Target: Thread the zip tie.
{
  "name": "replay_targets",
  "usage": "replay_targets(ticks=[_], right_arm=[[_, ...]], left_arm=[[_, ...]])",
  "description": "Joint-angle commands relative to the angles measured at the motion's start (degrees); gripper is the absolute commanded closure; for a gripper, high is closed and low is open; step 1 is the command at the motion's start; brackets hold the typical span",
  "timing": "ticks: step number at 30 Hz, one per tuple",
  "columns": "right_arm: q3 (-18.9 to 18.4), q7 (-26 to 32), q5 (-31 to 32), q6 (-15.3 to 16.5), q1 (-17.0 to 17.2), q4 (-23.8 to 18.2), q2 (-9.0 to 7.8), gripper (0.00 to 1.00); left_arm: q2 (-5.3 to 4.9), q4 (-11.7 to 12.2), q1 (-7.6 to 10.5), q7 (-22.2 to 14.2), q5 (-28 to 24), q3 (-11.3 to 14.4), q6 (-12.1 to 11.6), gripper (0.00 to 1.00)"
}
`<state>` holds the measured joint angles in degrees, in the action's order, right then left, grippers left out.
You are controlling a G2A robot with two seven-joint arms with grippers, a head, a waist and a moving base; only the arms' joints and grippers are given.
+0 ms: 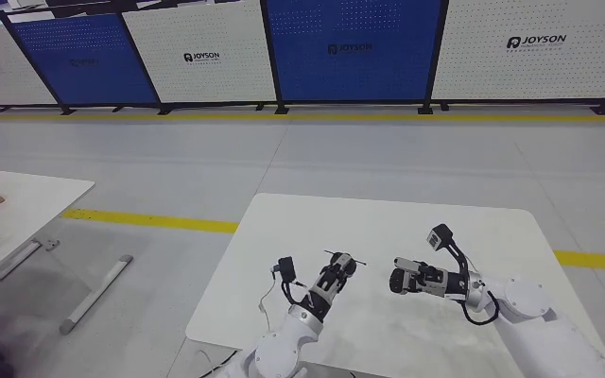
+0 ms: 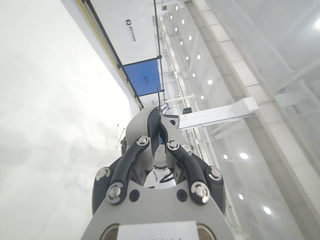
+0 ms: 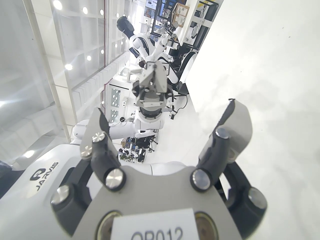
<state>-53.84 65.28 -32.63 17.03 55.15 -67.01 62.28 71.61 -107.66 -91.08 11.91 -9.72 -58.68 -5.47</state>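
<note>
Zip tie (image 2: 158, 98), a thin black strip, is clamped between the ribbed black pads (image 2: 154, 128) of the left tool (image 2: 159, 112), and a short length of it sticks out past the tips. Seen from above, the strip (image 1: 337, 254) lies crosswise at the end of that tool (image 1: 337, 268), held off the white tabletop (image 1: 425, 217) over its near left part. The right tool (image 1: 399, 281) hangs over the tabletop's near middle, turned toward the left one and a little apart from it. Its two fingers (image 3: 100, 123) are spread wide with nothing between them, and through the gap of the right tool (image 3: 163, 106) the left tool (image 3: 152, 86) shows end-on. Beyond the tabletop's far edge a yellow floor line (image 1: 151, 220) runs across, and further back stand blue and white panels (image 1: 354, 47)
</note>
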Motion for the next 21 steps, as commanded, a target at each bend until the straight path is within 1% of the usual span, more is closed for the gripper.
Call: replay_targets(ticks=[1, 2, 3, 5, 6, 8, 17, 18, 19, 21], right_arm=[[0.0, 0.0, 0.0, 0.0, 0.0, 0.0, 0.00, 0.00], [0.0, 0.0, 0.0, 0.0, 0.0, 0.0, 0.00, 0.00], [0.0, 0.0, 0.0, 0.0, 0.0, 0.0, 0.00, 0.00], [0.0, 0.0, 0.0, 0.0, 0.0, 0.0, 0.00, 0.00], [0.0, 0.0, 0.0, 0.0, 0.0, 0.0, 0.00, 0.00], [0.0, 0.0, 0.0, 0.0, 0.0, 0.0, 0.00, 0.00], [0.0, 0.0, 0.0, 0.0, 0.0, 0.0, 0.00, 0.00], [0.0, 0.0, 0.0, 0.0, 0.0, 0.0, 0.00, 0.00], [0.0, 0.0, 0.0, 0.0, 0.0, 0.0, 0.00, 0.00], [0.0, 0.0, 0.0, 0.0, 0.0, 0.0, 0.00, 0.00]], left_arm=[[-0.06, -2.8, -0.99, 0.0, 0.2, -0.5, -1.9, 1.00], [-0.11, -4.2, -1.61, -0.2, 0.3, -0.6, -3.2, 1.00], [-0.22, -5.8, -2.62, -0.9, 0.3, -0.8, -5.0, 1.00], [-0.42, -8.0, -4.02, -2.7, -0.1, -1.4, -7.6, 1.00], [-0.59, -9.3, -5.04, -4.1, -0.4, -1.9, -9.6, 1.00], [-0.82, -10.2, -6.62, -6.2, -1.7, -2.4, -12.2, 1.00], [-0.82, -10.2, -6.62, -6.2, -1.7, -2.4, -12.2, 1.00], [-0.78, -10.0, -6.34, -5.9, -1.4, -2.4, -11.7, 1.00], [-0.72, -9.5, -6.00, -5.1, -0.4, -2.5, -10.7, 1.00], [-0.51, -8.8, -5.10, -2.7, 2.9, -1.8, -6.3, 1.00]])
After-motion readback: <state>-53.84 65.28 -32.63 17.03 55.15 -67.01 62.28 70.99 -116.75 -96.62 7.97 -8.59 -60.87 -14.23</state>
